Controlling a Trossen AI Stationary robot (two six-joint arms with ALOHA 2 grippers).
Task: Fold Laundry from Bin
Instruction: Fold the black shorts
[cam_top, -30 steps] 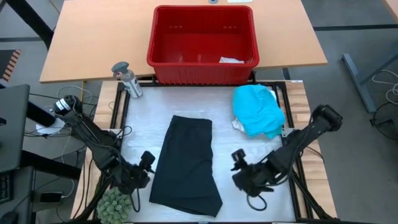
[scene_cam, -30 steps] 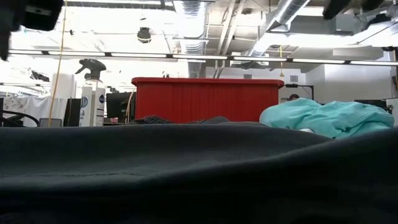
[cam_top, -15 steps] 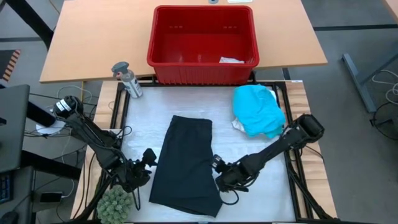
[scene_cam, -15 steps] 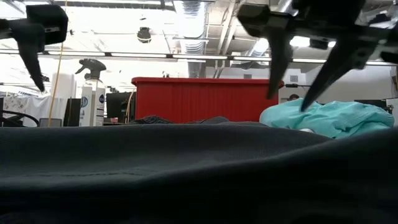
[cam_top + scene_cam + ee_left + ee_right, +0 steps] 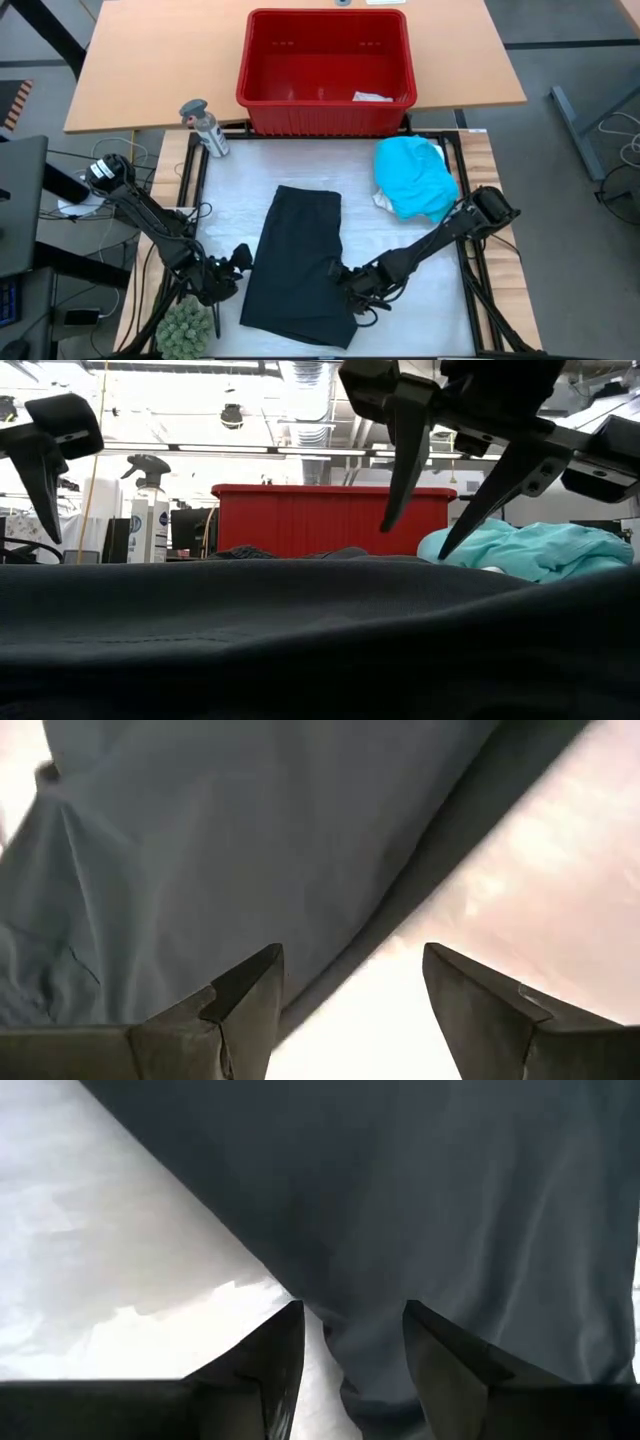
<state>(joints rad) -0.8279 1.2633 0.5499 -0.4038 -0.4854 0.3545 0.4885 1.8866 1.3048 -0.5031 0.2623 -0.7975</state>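
My right gripper [image 5: 345, 278] and left gripper [image 5: 238, 262], both apart, flank the black shorts [image 5: 300, 262] lying mid-table; I should pinch both near edges together, evenly, before folding.

A black garment [image 5: 298, 265] lay flat, folded into a long rectangle, on the white mat. The turquoise shirt [image 5: 416, 177] sat bunched just beside it, and the red bin [image 5: 325, 72] held one pale piece [image 5: 372, 97].
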